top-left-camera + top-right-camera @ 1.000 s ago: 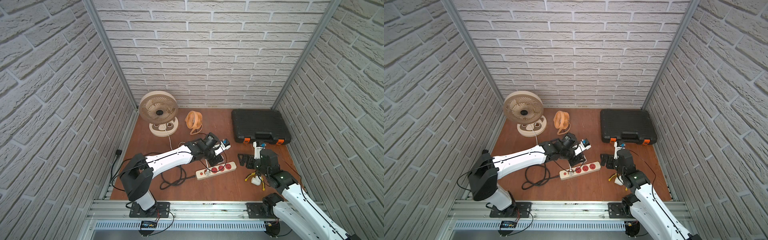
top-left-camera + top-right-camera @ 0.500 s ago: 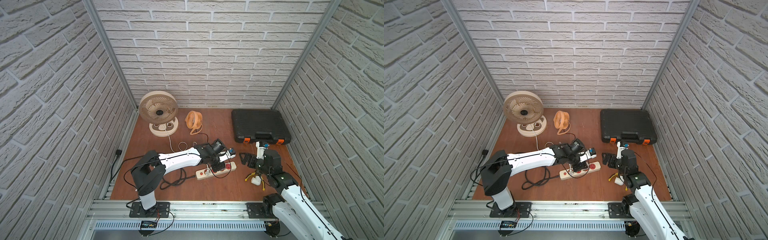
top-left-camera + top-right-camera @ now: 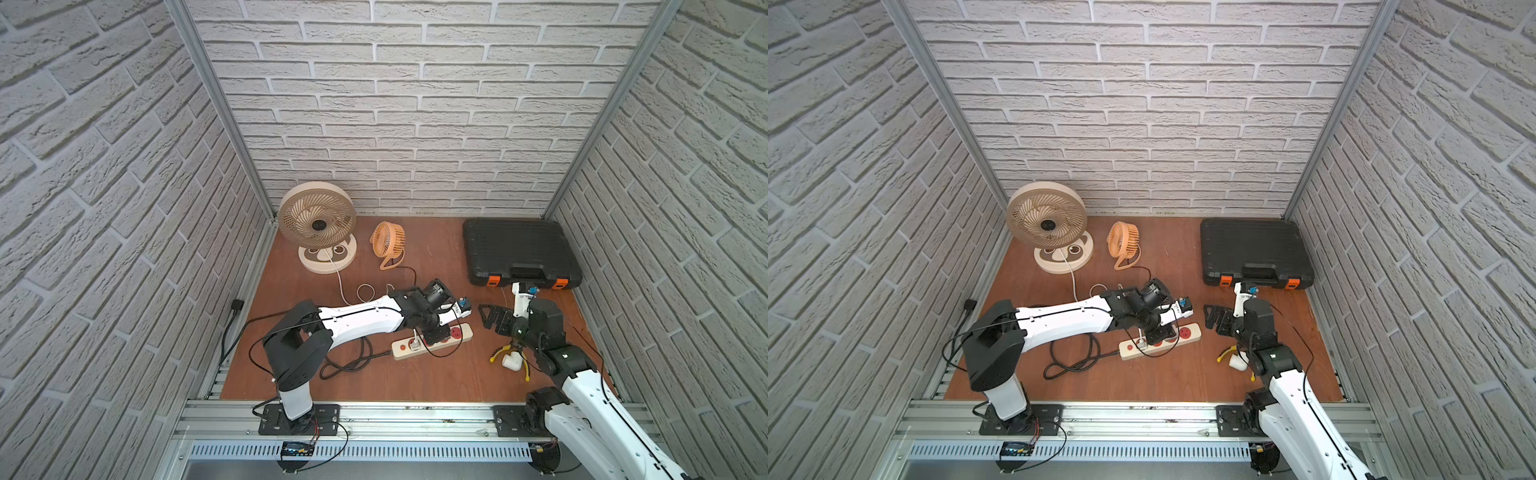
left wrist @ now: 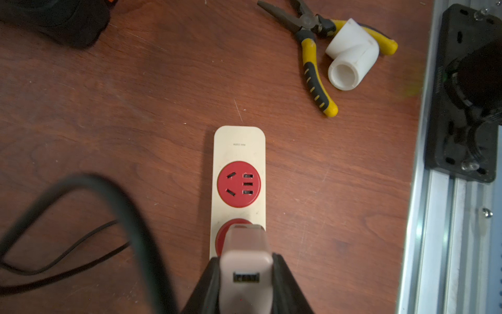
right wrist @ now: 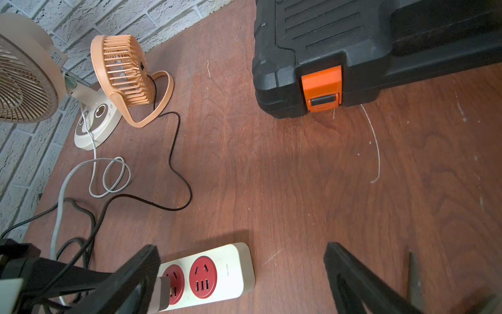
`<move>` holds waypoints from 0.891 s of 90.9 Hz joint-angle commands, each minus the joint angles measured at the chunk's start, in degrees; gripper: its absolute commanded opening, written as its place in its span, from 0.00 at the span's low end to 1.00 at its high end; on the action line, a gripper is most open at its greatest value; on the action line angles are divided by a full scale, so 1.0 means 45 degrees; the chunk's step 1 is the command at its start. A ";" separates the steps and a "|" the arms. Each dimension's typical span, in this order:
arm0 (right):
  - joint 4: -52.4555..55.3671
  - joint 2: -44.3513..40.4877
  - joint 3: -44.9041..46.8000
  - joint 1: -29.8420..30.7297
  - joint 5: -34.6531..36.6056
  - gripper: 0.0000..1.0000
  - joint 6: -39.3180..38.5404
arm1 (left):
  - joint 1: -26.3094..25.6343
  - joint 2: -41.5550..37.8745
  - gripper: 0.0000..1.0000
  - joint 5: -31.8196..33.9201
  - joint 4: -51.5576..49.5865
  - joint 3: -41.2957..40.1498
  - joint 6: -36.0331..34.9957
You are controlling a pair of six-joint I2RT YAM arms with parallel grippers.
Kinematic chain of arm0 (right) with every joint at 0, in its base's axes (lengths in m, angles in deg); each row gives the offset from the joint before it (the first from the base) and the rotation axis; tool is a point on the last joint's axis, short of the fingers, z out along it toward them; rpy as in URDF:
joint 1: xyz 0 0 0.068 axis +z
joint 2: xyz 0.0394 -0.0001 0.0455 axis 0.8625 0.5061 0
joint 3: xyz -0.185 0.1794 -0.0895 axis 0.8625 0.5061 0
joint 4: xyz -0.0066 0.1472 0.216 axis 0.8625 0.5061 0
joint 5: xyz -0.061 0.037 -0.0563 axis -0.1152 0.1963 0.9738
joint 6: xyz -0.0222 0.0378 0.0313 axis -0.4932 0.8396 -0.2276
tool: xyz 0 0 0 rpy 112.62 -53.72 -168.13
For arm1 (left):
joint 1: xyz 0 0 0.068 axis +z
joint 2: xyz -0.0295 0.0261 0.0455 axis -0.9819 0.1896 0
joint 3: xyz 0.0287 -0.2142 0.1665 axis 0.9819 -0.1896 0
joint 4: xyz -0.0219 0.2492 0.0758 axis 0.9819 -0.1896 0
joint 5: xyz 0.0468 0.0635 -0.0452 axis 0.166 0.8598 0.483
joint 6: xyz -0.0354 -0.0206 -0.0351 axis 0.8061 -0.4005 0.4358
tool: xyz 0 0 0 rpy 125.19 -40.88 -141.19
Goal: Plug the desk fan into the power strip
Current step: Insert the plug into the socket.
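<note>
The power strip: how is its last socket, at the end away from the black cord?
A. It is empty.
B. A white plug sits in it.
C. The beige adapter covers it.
A: in the left wrist view the end socket of the power strip shows bare slots; the beige adapter in the left gripper stands over the next socket.

Left arm (image 3: 361,322) and right arm (image 3: 594,395): white shells, chunky black joints, thin black cables looping alongside. Right gripper (image 3: 489,318) is black with a white bracket, and the black base plates (image 3: 324,417) have visible screws.
</note>
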 commanded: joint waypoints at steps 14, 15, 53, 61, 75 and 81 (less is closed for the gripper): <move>-0.1450 -0.0085 0.0698 -0.1017 -0.1460 0.99 0.0154 | -0.0602 0.1086 0.00 0.0042 0.0056 0.0369 -0.1150; -0.1464 -0.0104 0.0711 -0.1047 -0.1461 0.99 0.0136 | -0.0621 0.1144 0.00 0.0067 0.0008 0.0420 -0.1175; -0.1695 -0.0171 0.0918 -0.1745 -0.2021 0.99 0.0152 | -0.0980 0.1854 0.00 0.1030 -0.0332 0.0589 -0.1625; -0.1731 -0.0163 0.0919 -0.1790 -0.2082 0.99 0.0181 | -0.0999 0.1908 0.00 0.1067 -0.0332 0.0555 -0.1630; -0.1714 -0.0181 0.0941 -0.1855 -0.2162 0.99 0.0177 | -0.1079 0.2020 0.00 0.0968 -0.0446 0.0516 -0.1649; -0.1739 -0.0181 0.0958 -0.1879 -0.2183 0.99 0.0181 | -0.1103 0.2059 0.00 0.0815 -0.0502 0.0477 -0.1664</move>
